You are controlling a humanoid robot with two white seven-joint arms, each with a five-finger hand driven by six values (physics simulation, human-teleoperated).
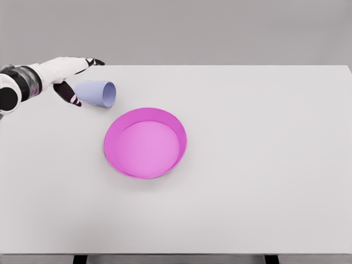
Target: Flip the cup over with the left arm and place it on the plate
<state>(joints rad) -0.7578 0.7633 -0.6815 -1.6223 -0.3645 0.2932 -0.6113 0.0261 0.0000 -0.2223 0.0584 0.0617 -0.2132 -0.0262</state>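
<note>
Left hand spread wide around base of tipped cup, nothing grasped.

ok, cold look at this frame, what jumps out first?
The bright magenta plate left of the table's centre, with nothing on it. Behind it to the left, a pale blue cup lies on its side, mouth facing right. The left hand is at the cup's base, fingers spread, not visibly gripping.
</note>
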